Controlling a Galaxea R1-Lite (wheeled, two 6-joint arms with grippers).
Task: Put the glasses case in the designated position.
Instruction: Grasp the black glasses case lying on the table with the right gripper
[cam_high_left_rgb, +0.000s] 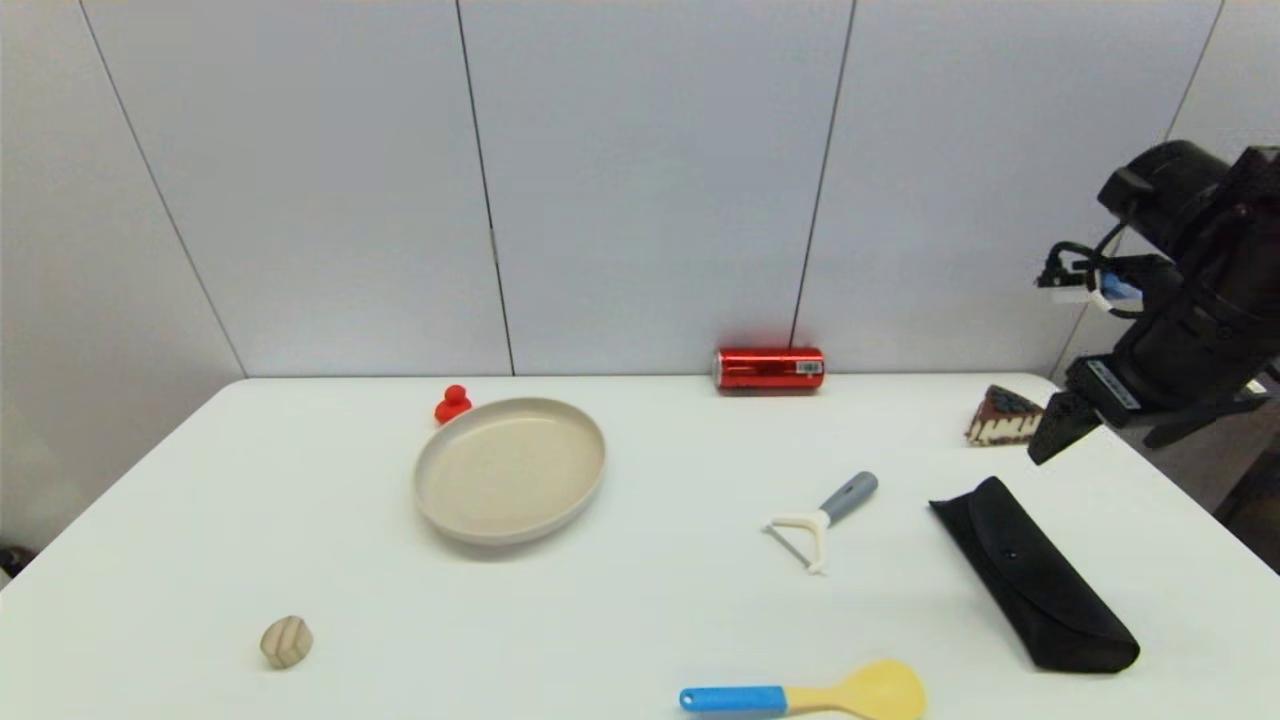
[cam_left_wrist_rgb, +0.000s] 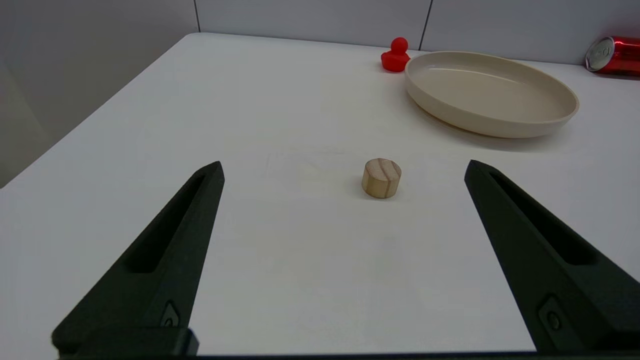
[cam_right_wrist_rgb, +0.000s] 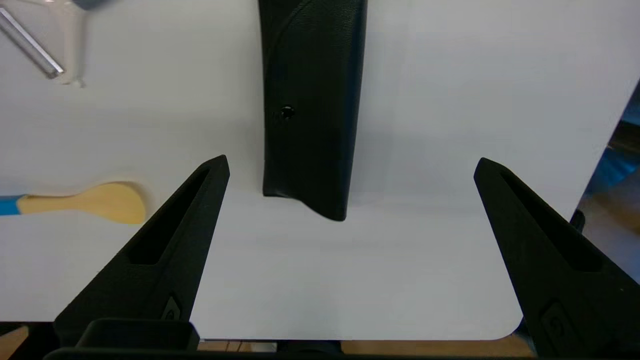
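- One spoon (cam_high_left_rgb: 805, 695) with a blue handle and a yellow bowl lies nearest, at the front edge of the white table (cam_high_left_rgb: 640, 600).
- One small round wooden block (cam_high_left_rgb: 286, 641) stands at the near left; the left gripper (cam_left_wrist_rgb: 342, 167), out of the head view, hovers low before it with its two black fingers spread wide and nothing between them.
- One glasses case (cam_high_left_rgb: 1032, 573), a long flat black leatherette pouch with a curved flap and a small snap button, lies flap up on the table's right side, slanting away from the front edge, well apart from the spoon.
- One peeler (cam_high_left_rgb: 822, 518) with a white head and grey handle lies to the left of the case.
- One shallow beige round plate (cam_high_left_rgb: 510, 469) sits left of centre.
- The right gripper (cam_right_wrist_rgb: 350, 165) hangs above the case, fingers wide apart, holding nothing.
- One small red toy (cam_high_left_rgb: 452, 404) stands just behind the plate.
- One dark wedge of cake (cam_high_left_rgb: 1005, 416) rests at the far right.
- One red can (cam_high_left_rgb: 769, 369) lies on its side against the wall.
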